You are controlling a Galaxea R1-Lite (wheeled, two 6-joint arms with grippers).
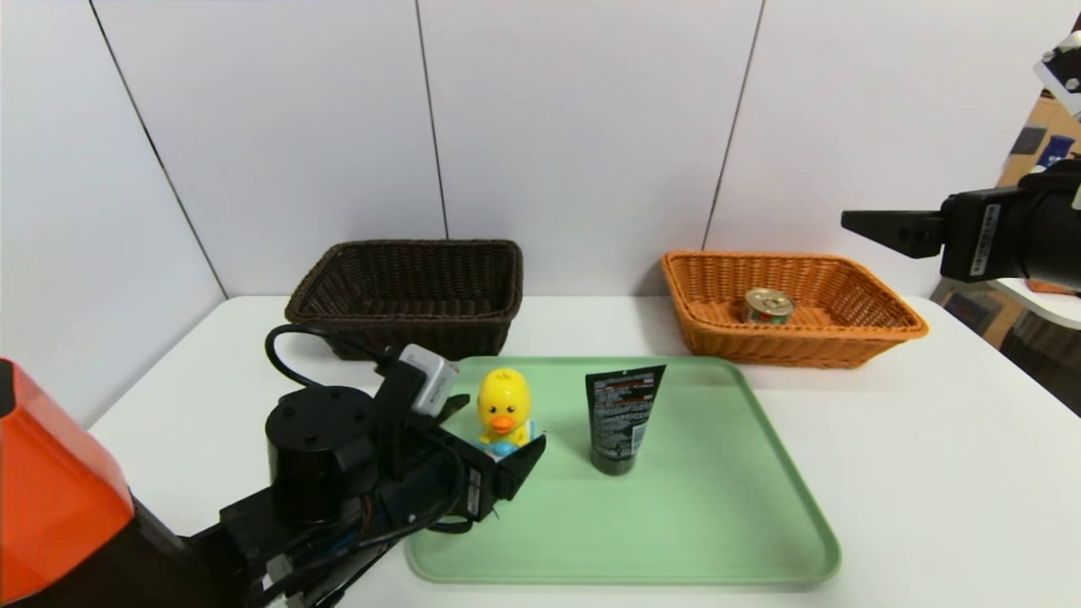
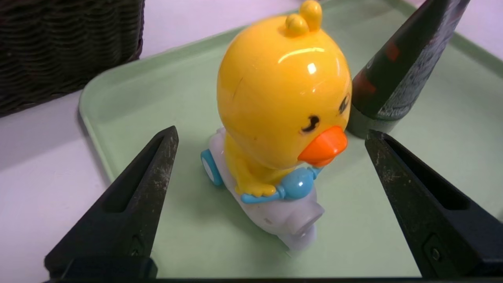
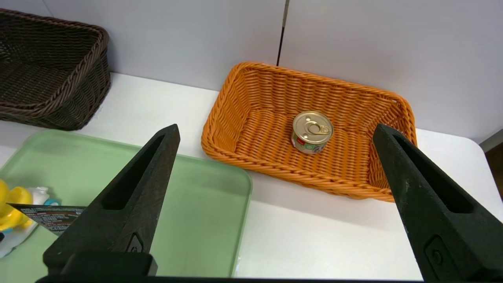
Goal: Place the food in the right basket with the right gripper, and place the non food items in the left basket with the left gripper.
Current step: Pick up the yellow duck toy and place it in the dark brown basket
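Jaws of the left gripper (image 1: 500, 439) are open at the lower left of the head frame, positioned on either side of the toy duck (image 1: 504, 407) and gripping nothing. The duck stands upright on the green tray (image 1: 709, 532), near its left edge. The black squeeze tube (image 1: 621, 422) stands on its cap near the frame centre, also on the tray. The dark brown basket (image 1: 405, 319) sits on the tabletop (image 1: 946, 473), left of centre. At the right, the orange basket (image 1: 794, 350) contains the tin can (image 1: 768, 306). The right gripper (image 3: 277, 129) is raised at the right edge of the head frame, jaws open and unloaded.
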